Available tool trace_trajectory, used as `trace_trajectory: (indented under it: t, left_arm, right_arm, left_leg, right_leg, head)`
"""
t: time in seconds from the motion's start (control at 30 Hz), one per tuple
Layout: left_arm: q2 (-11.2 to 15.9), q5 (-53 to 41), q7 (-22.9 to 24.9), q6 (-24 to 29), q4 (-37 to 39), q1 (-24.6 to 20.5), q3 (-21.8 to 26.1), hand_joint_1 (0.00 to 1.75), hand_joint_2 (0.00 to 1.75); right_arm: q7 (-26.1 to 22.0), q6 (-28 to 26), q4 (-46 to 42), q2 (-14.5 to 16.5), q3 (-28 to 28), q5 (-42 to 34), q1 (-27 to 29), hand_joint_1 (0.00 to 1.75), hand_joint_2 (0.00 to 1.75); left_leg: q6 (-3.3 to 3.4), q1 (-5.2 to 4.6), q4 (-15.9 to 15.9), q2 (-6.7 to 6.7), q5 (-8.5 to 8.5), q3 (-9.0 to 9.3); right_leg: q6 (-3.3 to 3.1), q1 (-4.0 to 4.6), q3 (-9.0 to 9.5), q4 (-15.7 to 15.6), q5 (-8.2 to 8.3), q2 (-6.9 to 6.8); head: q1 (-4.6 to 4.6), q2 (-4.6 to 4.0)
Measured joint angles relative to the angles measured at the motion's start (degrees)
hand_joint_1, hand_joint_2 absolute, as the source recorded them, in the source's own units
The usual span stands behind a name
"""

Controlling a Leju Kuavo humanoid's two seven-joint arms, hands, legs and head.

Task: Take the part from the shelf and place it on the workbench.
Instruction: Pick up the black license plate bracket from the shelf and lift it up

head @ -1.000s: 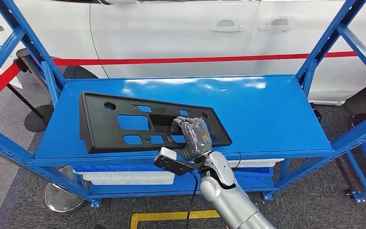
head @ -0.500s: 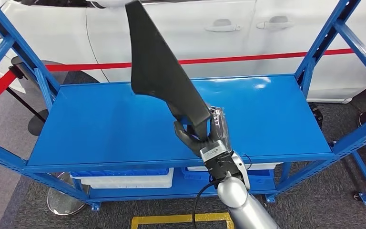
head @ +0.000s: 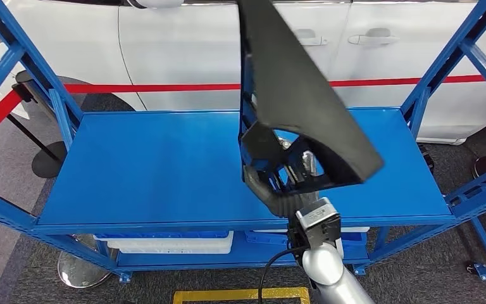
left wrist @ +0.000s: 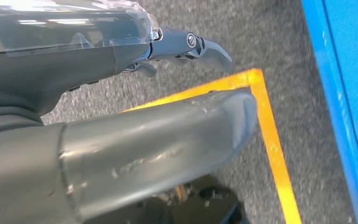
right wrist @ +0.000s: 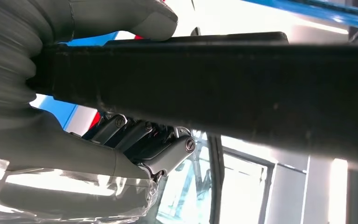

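The part is a long black plastic panel (head: 297, 88). It is lifted off the blue shelf (head: 164, 171) and tilted steeply, its upper end leaving the head view at the top. My right hand (head: 285, 174) grips its lower edge above the shelf's front right area. In the right wrist view the thumb (right wrist: 121, 16) presses one face of the panel (right wrist: 223, 79) and the dark fingers (right wrist: 158, 144) clamp the other. My left hand (left wrist: 121, 116) hangs over the grey floor with nothing in it, thumb and fingers apart.
A white car (head: 228, 38) stands behind the shelf, with a red barrier strap (head: 152, 87) across it. Blue uprights (head: 35, 63) frame the shelf on both sides. White bins (head: 171, 242) sit on the lower level. Yellow floor tape (left wrist: 270, 140) runs in front of the rack's lower shelf.
The panel lay flat on the shelf a second ago. My right hand has lifted it, swung it upright and carried it rightward and closer to the camera.
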Motion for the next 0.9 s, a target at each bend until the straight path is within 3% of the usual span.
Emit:
trace_trajectory:
  t: [0.07,0.1,0.13,0.23,0.3,0.4,0.47,0.53,0.6,0.63,0.67,0.73,0.77,0.8,0.9]
  left_arm:
    - [0.0,0.5,0.0,0.4,0.0,0.0,0.7,0.00,0.00]
    - [0.0,0.7,0.1,0.6,0.0,0.0,1.0,0.00,0.00]
    - [0.0,0.8,0.3,1.0,0.0,0.0,1.4,0.00,0.00]
    - [-0.2,1.1,0.7,1.0,0.0,0.1,2.2,0.00,0.00]
    - [-0.2,1.4,0.9,0.2,0.0,0.0,2.8,0.00,0.00]
    - [-0.2,1.3,1.3,-0.1,0.0,0.2,3.4,0.00,0.00]
    - [-0.3,1.2,1.6,-0.2,0.0,0.3,3.6,0.00,0.00]
    - [-0.3,1.1,1.8,-0.2,0.0,0.4,3.7,0.00,0.00]
    - [-0.3,1.1,2.0,-0.2,0.0,0.4,4.1,0.00,0.00]
    - [-0.3,1.1,2.0,-0.2,0.0,0.4,4.3,0.00,0.00]
    - [-0.3,1.1,2.1,-0.2,0.0,0.5,4.5,0.00,0.00]
    - [-0.2,0.8,2.2,-0.4,0.0,0.3,4.7,0.00,0.00]
    - [-0.2,0.7,2.2,-0.5,0.0,0.2,4.8,0.00,0.00]
    - [-0.2,0.5,2.3,-0.6,0.0,0.2,4.9,0.00,0.00]
    - [-0.2,0.4,2.4,-0.7,0.0,0.2,5.2,0.00,0.00]
  right_arm:
    - [-0.4,0.4,-0.9,-0.9,-1.0,-2.0,1.9,1.75,1.75]
    - [-0.6,0.6,-1.2,-1.2,-1.4,-2.8,2.9,1.75,1.75]
    - [-0.8,0.7,-1.3,-1.5,-1.9,-3.5,3.9,1.75,1.75]
    - [-1.3,0.9,-1.6,-1.7,-3.1,-4.8,6.4,1.75,1.75]
    - [-2.0,1.4,-1.9,-1.7,-3.7,-5.6,8.6,1.75,1.75]
    - [-3.8,3.0,-2.7,-1.8,-4.4,-7.0,11.9,1.75,1.75]
    - [-4.8,4.4,-3.7,-1.9,-4.5,-7.9,13.6,1.75,1.75]
    - [-5.6,5.6,-4.7,-1.9,-4.6,-8.5,15.2,1.75,1.75]
    - [-6.0,6.6,-5.6,-2.0,-4.6,-8.9,16.7,1.75,1.75]
    - [-6.2,7.2,-6.1,-2.1,-4.6,-9.0,17.4,1.75,1.75]
    - [-6.4,7.9,-6.6,-2.1,-4.6,-9.1,17.9,1.75,1.75]
    - [-7.0,9.3,-7.7,-2.2,-4.7,-9.1,18.9,1.75,1.75]
    - [-7.3,10.0,-8.2,-2.2,-4.7,-9.1,19.3,1.75,1.75]
    - [-7.6,10.6,-8.6,-2.2,-4.7,-9.2,19.7,1.75,1.75]
    - [-8.4,12.0,-9.7,-2.3,-4.7,-9.3,20.9,1.75,1.75]
  left_leg:
    - [0.17,-0.01,0.0,-0.04,-0.18,0.09]
    - [0.14,0.00,0.1,-0.08,-0.31,0.20]
    - [0.05,0.00,0.2,-0.10,-0.45,0.36]
    - [-0.59,-0.06,1.0,-0.17,-1.04,0.69]
    - [-1.20,-0.26,1.3,-0.26,-1.23,0.50]
    - [-2.05,-0.16,1.4,-0.25,-1.56,0.38]
    - [-2.52,-0.02,4.5,-0.12,-4.39,-0.59]
    - [-2.77,0.04,11.3,-0.04,-8.98,-2.87]
    - [-2.75,0.02,16.4,-0.04,-11.43,-4.11]
    - [-2.57,-0.02,16.0,-0.04,-11.15,-3.33]
    - [-2.26,-0.11,13.4,-0.04,-9.95,-1.37]
    - [-1.41,-0.49,5.1,0.01,-7.29,3.88]
    - [-1.10,-0.75,2.0,0.05,-6.43,5.62]
    - [-0.87,-1.00,0.3,0.08,-6.02,6.42]
    - [-0.23,-1.24,-0.4,0.22,-4.64,5.98]
  right_leg:
    - [0.31,-0.24,-4.01,6.7,-2.01,0.00]
    - [0.42,-0.38,-4.90,7.7,-1.49,-0.01]
    - [0.48,-0.52,-4.65,6.3,0.11,-0.04]
    - [0.32,-0.70,-0.24,-4.1,5.83,-0.14]
    - [-0.03,-0.55,0.87,-6.9,6.57,-0.05]
    - [-0.99,-0.45,0.64,-7.1,6.95,0.06]
    - [-1.77,-0.58,0.44,-7.3,7.36,-0.08]
    - [-2.29,-0.39,-0.01,-7.3,7.71,-0.29]
    - [-2.56,-0.07,-0.68,-7.2,8.16,-0.44]
    - [-2.60,0.08,-1.06,-7.2,8.44,-0.45]
    - [-2.58,0.21,-1.41,-7.1,8.74,-0.42]
    - [-2.35,0.47,-1.92,-7.1,9.44,-0.37]
    - [-2.09,0.50,-2.04,-7.1,9.78,-0.36]
    - [-1.76,0.44,-2.09,-7.1,10.11,-0.40]
    - [-0.59,0.07,-2.18,-7.4,10.86,-0.43]
  head:
    - [0.06,0.00]
    - [0.09,0.00]
    - [0.11,0.00]
    - [0.16,0.00]
    - [0.09,0.00]
    - [-0.05,0.00]
    - [-0.32,0.00]
    - [-0.65,0.00]
    - [-0.69,0.00]
    - [-0.69,0.00]
    - [-0.69,0.00]
    - [-0.67,0.00]
    - [-0.64,0.00]
    - [-0.66,0.00]
    - [-0.77,0.00]
